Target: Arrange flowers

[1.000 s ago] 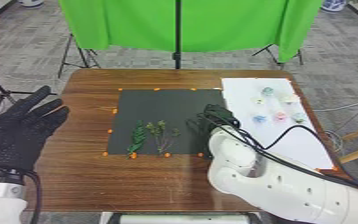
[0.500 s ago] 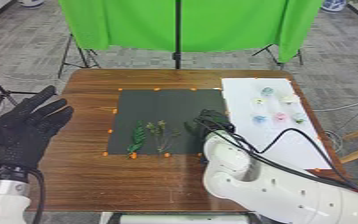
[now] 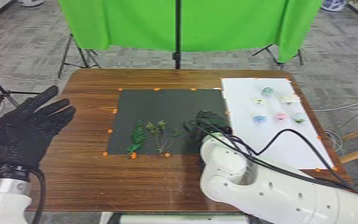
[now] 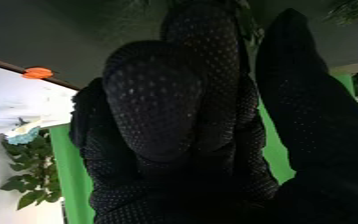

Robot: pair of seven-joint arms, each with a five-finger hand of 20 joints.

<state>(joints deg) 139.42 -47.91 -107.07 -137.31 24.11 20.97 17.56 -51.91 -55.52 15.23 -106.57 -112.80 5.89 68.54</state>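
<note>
Laying out the greenery looks like the step in hand, judging by how the black mat (image 3: 158, 106) is stocked: stems down, no blooms among them. A leafy green sprig (image 3: 137, 138) lies on the near part of the mat, left of its middle; a thin branching sprig (image 3: 160, 134) lies just right of that one. Right hand (image 3: 212, 120) is over the mat's right side, by the edge bordering the white sheet (image 3: 262, 142). Cannot tell whether it is grasping a stem or has let go; in the wrist view some greenery (image 4: 257, 33) shows close against the glove, but whether held or lying beyond is unclear. Left hand (image 3: 31, 131) hangs well off the mat's left side, released, fingers extended, nothing in it. Flower heads are all to the right of the mat, on the sheet: blue-green bloom (image 3: 267, 91) farthest from the robot, pale yellow bloom (image 3: 259, 101) and white bloom (image 3: 290, 99) next, then blue bloom (image 3: 260, 119) and pink bloom (image 3: 280, 117). Next move, as I judge it: if a stem is in the grasp, set it flat on the mat beside the others and withdraw without dragging it; if not, go right of the mat for a first bloom. Those heads look light and soft, likely to roll or crush, so a gentle pinch from above seems best.
</note>
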